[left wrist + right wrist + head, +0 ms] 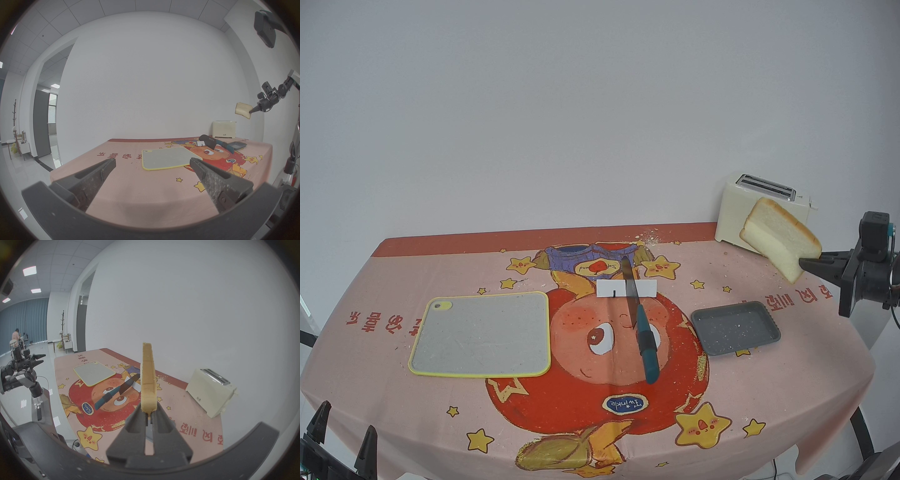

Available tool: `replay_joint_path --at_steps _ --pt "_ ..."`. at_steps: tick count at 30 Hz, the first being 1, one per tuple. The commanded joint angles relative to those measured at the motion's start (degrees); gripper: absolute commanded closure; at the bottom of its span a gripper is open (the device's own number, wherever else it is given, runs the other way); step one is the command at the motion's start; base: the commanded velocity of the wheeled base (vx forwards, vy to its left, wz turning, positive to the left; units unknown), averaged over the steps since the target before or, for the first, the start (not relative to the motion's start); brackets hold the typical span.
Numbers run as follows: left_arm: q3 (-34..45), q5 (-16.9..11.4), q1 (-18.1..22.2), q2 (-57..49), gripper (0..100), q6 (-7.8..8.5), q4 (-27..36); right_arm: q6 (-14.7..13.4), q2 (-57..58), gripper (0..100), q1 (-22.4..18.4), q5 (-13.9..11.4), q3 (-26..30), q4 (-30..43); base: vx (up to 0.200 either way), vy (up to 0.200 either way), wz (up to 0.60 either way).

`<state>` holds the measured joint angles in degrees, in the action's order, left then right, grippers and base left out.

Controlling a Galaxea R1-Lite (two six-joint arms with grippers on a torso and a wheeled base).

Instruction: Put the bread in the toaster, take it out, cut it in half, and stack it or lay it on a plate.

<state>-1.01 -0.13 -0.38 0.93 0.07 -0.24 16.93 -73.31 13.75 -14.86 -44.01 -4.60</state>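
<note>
Aloft at the right edge of the desk [800, 369], the right jaws are closed on one corner of a slice of bread [780, 237], holding it clear of the cloth-covered surface, thin edge toward the wrist camera. Just beyond the slice, at the far right corner of the desk, stands a cream toaster [737, 215] with its two slots facing up; the bread hangs near it and apart from it, higher than its top in the left wrist view. On the desk to the near side of the toaster lies a shallow grey plate [735, 327], rectangular and speckled with crumbs. Left of the plate, at the desk's middle, a knife [639, 325] lies with its dark blade across a small white rest [610, 288] and its teal handle pointing toward the near edge. Farther left sits a grey cutting board [481, 334] with a yellow-green rim, flat on the cartoon-printed cloth. Off the near left corner of the desk, the left jaws hang low and wide apart, gripping nothing.
</note>
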Motion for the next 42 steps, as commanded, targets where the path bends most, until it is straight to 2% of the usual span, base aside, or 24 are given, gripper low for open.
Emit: replay_joint_path --at_steps 1,12,16,28,30,33,36,39,42 --pt "1.01 -0.04 0.03 -0.22 0 0.10 -0.02 -0.15 -0.34 100 0.31 0.18 2.35 -0.24 0.000 0.000 0.00" --pt "1.01 0.05 0.03 -0.22 0 -0.07 -0.02 -0.32 0.54 100 0.58 0.27 3.67 -0.24 0.000 -0.164 0.00" --pt "1.01 0.05 0.03 -0.22 0 0.01 -0.02 -2.61 0.54 100 0.84 0.27 3.05 -0.24 0.000 -0.200 0.00" --pt "1.01 0.05 0.03 -0.22 0 -0.07 -0.02 -2.78 -0.25 100 1.01 0.18 2.79 -2.44 0.000 -0.200 0.00" --pt "1.01 0.05 0.03 -0.22 0 -0.07 -0.02 -2.96 -0.25 100 1.45 0.36 1.38 -1.73 0.000 -0.200 0.00" --pt "1.01 0.13 0.03 -0.22 0 -0.07 -0.02 -4.45 -2.01 100 1.72 0.71 -4.51 0.20 0.000 -0.200 0.00" --pt "1.01 0.05 0.03 -0.22 0 -0.07 -0.02 -4.72 -3.06 100 1.45 0.62 -10.66 6.53 0.000 -0.200 0.00" --pt "1.01 0.05 0.03 -0.31 0 -0.07 -0.02 -4.72 -4.29 100 1.19 0.36 -14.26 11.19 0.000 -0.200 0.00" --pt "1.01 0.05 0.03 -0.22 0 -0.07 -0.02 -4.63 -6.67 100 0.14 0.27 -16.64 12.07 0.000 -0.200 0.00"
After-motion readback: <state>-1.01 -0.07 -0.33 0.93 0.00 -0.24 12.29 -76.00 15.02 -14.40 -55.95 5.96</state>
